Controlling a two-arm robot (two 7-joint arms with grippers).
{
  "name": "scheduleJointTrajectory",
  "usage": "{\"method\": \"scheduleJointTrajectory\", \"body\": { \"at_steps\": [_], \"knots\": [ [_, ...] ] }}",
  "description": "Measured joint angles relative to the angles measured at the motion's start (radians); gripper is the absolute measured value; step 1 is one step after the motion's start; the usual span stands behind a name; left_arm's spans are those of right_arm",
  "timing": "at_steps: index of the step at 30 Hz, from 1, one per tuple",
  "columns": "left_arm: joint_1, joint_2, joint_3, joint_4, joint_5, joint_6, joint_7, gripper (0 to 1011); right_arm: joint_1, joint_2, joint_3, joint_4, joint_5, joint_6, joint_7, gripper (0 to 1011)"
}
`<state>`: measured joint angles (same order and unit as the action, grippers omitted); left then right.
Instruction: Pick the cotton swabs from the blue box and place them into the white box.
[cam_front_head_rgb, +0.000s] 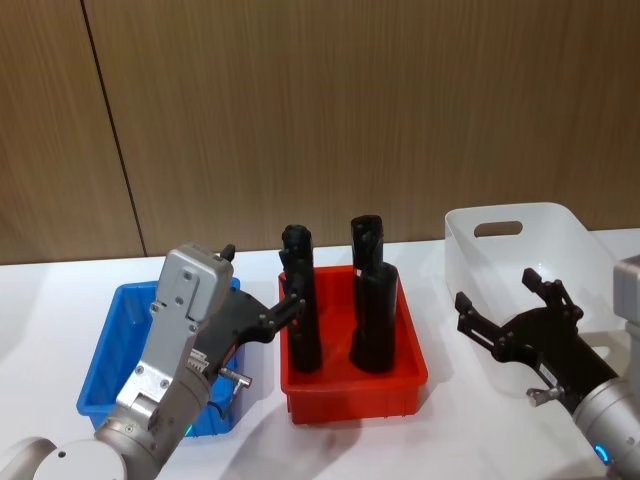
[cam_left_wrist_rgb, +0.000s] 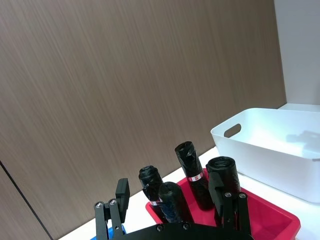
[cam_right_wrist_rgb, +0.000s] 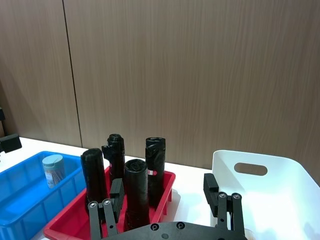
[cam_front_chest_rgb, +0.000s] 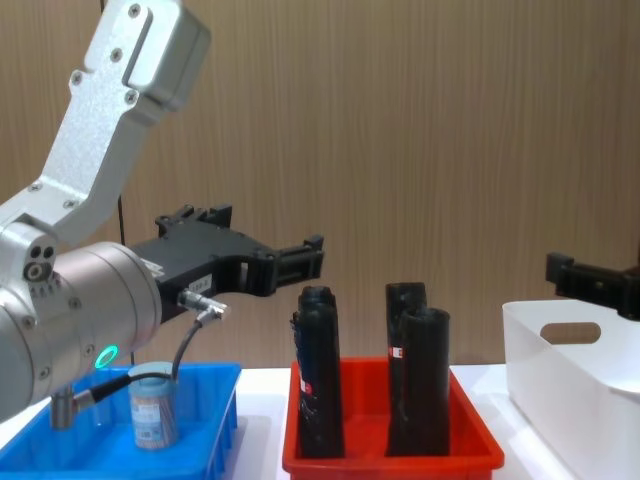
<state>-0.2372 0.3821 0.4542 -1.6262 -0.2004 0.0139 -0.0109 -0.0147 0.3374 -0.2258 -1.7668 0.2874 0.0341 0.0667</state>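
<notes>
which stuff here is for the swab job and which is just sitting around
For the job:
- swab jar, upright in the blue tray
- white bin
- left gripper, open, raised above the blue tray
- right gripper, open, by the white bin

Just there:
- red tray
- black rolls standing in it

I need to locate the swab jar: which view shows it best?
The right wrist view: the cotton swabs stand unobstructed in the blue box. In the chest view a cable crosses the jar.
</notes>
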Motion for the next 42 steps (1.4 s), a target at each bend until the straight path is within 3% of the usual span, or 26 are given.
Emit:
{"method": "scheduleJointTrajectory", "body": {
  "at_steps": [9, 20, 29, 42],
  "knots": [
    [0.0, 0.0, 0.0, 0.0, 0.0, 0.0, 0.0, 1000, 0.006, -0.002, 0.001, 0.008, 0.0, 0.001, 0.011, 1002],
    [0.0, 0.0, 0.0, 0.0, 0.0, 0.0, 0.0, 1000, 0.071, -0.021, 0.002, 0.089, 0.019, 0.02, 0.116, 1002],
    [0.0, 0.0, 0.0, 0.0, 0.0, 0.0, 0.0, 1000, 0.197, -0.06, -0.003, 0.256, 0.025, 0.042, 0.259, 1002],
    [0.0, 0.0, 0.0, 0.0, 0.0, 0.0, 0.0, 1000, 0.349, -0.108, -0.008, 0.489, 0.047, 0.056, 0.408, 1002]
  ]
}}
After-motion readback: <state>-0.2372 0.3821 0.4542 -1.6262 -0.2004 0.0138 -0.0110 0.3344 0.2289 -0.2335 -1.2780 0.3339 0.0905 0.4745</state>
